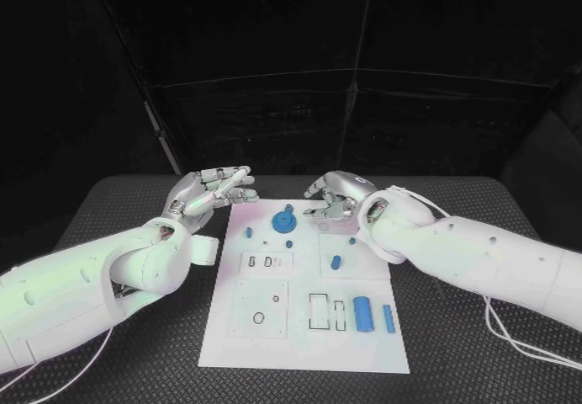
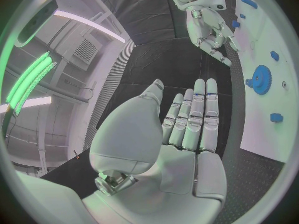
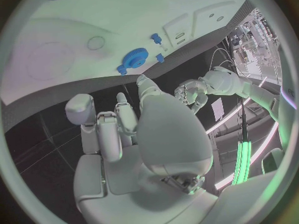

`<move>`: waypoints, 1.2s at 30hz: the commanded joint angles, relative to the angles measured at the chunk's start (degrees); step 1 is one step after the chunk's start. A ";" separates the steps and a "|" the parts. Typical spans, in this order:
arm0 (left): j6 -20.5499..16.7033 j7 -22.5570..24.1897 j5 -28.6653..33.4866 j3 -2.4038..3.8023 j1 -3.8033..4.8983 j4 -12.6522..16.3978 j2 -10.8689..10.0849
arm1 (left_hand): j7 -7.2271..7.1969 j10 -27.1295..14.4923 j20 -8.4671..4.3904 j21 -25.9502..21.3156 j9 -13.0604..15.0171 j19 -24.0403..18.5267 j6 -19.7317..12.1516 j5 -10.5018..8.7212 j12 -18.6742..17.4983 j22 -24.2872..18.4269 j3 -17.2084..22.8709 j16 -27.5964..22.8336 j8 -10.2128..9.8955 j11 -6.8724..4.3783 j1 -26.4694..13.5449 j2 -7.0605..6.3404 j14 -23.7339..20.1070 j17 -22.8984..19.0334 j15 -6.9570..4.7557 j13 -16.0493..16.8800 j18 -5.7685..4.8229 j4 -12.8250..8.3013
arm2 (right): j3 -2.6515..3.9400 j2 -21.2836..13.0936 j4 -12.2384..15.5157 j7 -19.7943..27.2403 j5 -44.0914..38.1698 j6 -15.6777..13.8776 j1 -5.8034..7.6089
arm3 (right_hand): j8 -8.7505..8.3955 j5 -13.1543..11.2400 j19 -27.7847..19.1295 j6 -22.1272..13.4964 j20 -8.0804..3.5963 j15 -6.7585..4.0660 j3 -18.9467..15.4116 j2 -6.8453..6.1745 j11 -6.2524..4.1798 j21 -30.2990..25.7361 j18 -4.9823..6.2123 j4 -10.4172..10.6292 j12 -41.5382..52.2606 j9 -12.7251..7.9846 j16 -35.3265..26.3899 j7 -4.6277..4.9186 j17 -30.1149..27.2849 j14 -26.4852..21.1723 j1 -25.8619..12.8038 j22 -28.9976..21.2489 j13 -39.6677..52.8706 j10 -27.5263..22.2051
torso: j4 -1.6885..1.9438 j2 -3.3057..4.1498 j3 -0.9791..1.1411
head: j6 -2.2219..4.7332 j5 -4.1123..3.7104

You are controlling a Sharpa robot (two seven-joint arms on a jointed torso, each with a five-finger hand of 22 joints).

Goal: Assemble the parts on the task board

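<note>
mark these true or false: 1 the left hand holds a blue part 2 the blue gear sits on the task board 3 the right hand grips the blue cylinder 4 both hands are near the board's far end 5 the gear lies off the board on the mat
1. False. The left hand holds nothing; its fingers are stretched out.
2. True. The blue gear sits on the task board, near its far end.
3. False. The blue cylinder lies on the board's near part, away from the right hand, which holds nothing.
4. True. One hand is at each far corner.
5. False. The gear is on the white board.
</note>
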 commanded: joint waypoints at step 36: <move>1.24 0.46 -0.21 0.04 -0.01 -2.61 1.22 | 0.92 -0.01 -0.04 -0.31 -0.03 0.42 0.13 -0.31 -0.30 -0.08 -0.04 -0.36 -0.30 0.34 0.41 0.04 0.13 0.11 0.17 -0.07 0.75 -0.53 | -0.06 -13.26 -2.68 14.53 22.50 5.09 -4.23 | -0.44 -0.11 -0.73 1.08 -0.15 -0.44 -0.42 -0.99 -0.25 -0.46 -0.20 -3.91 -0.57 -0.15 -0.05 -0.23 6.22 4.04 4.14 -1.09 -0.35 -0.67 | -1.30 -0.39 0.49 | -0.17 -1.21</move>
